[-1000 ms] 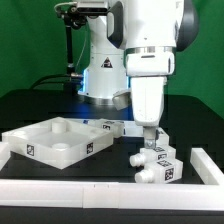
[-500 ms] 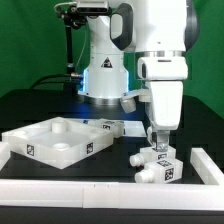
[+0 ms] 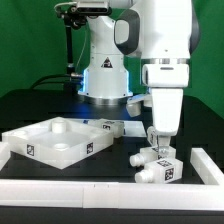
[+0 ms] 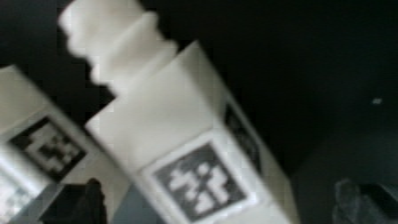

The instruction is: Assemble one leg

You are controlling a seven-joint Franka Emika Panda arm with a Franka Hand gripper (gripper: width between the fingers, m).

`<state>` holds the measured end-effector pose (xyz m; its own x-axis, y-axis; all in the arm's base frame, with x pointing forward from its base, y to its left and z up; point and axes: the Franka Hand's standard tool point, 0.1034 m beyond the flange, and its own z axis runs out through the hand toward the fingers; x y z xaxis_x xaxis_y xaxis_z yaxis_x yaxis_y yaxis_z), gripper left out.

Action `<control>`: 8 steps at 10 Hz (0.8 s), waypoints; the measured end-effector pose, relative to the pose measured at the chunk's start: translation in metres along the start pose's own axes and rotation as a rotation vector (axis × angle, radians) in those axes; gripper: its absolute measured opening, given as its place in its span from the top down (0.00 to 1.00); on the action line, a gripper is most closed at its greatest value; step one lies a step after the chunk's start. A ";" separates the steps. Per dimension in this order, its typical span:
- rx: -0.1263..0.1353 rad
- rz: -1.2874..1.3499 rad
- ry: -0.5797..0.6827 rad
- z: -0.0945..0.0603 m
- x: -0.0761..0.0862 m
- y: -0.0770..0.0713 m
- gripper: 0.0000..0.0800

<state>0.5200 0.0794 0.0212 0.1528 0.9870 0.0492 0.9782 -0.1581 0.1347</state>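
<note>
The hand (image 3: 158, 140) hangs spread just above the leg (image 3: 160, 158), which lies on the table (image 3: 30, 105) to the exterior view's right of the tray (image 3: 60, 150); a second leg (image 4: 32, 130) lies just beside it. On the way down, a finger (image 4: 75, 200) could well strike that neighbour and knock both askew.

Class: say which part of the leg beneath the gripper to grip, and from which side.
Grip the leg across its broad, flat-sided body, not the narrow knobbed end, probably coming down from above: it lies close beside other legs, leaving its top free.
</note>
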 end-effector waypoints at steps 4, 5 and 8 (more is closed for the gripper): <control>0.009 0.011 -0.005 0.004 -0.008 -0.002 0.19; 0.013 0.017 -0.006 0.007 -0.010 -0.002 0.19; 0.018 0.020 -0.007 0.009 -0.011 -0.004 0.36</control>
<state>0.5158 0.0698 0.0108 0.1732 0.9838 0.0452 0.9773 -0.1774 0.1157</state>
